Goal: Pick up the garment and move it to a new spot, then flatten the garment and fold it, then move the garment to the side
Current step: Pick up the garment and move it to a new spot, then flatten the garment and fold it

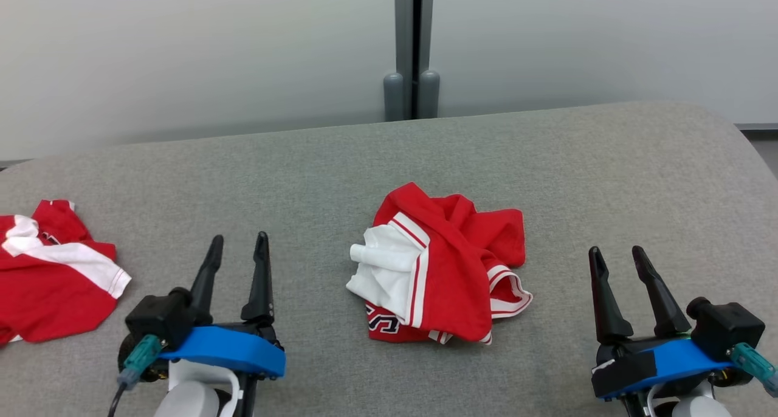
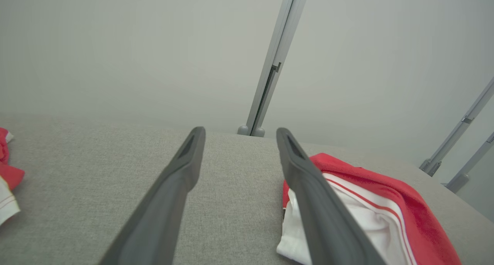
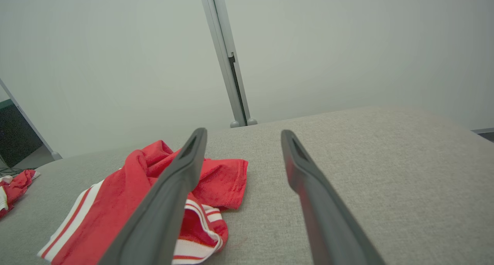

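Note:
A crumpled red and white garment (image 1: 440, 265) lies bunched in the middle of the grey fabric surface (image 1: 547, 180). My left gripper (image 1: 238, 245) hovers open to its left, near the front edge, holding nothing. My right gripper (image 1: 619, 256) stands open to the garment's right, also empty. In the left wrist view the garment (image 2: 370, 203) sits just beyond the right finger (image 2: 320, 211) of the left gripper (image 2: 240, 135). In the right wrist view the garment (image 3: 127, 199) lies behind the left finger (image 3: 173, 195) of the right gripper (image 3: 243, 136).
A second red and white garment (image 1: 51, 271) lies at the surface's far left edge, seen too in the left wrist view (image 2: 7, 180) and right wrist view (image 3: 13, 186). Behind the surface stands a pale wall with a grey vertical post (image 1: 413, 46).

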Controlling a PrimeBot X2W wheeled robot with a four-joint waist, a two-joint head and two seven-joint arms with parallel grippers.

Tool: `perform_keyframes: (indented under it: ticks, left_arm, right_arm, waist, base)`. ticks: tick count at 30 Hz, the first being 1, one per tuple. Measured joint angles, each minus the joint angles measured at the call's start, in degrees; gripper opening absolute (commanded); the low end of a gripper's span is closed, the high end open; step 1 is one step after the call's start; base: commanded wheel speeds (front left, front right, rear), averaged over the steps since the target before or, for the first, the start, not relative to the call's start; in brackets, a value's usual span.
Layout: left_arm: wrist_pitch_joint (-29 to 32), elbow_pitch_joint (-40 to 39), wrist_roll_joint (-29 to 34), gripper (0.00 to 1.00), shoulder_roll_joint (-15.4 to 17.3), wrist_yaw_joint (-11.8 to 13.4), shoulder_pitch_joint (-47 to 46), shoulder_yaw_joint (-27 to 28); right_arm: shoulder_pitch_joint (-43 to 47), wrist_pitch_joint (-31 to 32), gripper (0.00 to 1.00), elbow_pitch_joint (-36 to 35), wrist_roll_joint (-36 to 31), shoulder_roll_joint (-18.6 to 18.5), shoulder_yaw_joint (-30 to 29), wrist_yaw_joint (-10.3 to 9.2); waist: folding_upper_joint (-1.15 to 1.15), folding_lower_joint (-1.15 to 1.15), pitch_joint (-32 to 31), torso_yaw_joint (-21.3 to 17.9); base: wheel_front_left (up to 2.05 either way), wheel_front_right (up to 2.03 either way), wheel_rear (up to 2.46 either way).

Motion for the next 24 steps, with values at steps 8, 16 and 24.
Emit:
perform_keyframes:
  ticks: [8,16,24]
  left_arm:
    - [-0.22,-7.14,7.69,1.0,-1.94,0.52,5.8,8.9]
    - [-0.22,-6.01,13.56,1.0,-2.11,-0.1,9.99,12.45]
    - [-0.22,-3.27,14.04,1.0,-2.31,-1.25,11.17,14.23]
  right_arm:
    - [1.7,2.04,1.0,-0.42,-3.02,0.0,-0.81,0.0]
    - [2.82,3.08,1.0,-1.41,-5.26,0.0,-1.51,0.0]
    - [4.06,3.13,1.0,-1.37,-5.13,0.0,-2.52,0.0]
  waist:
    - [0.0,0.0,-0.34,3.3]
    - [0.0,0.0,-0.87,4.11]
    - [0.0,0.0,-1.14,4.3]
  base:
    - [0.0,0.0,0.0]
    - [0.0,0.0,0.0]
    - [0.0,0.0,0.0]
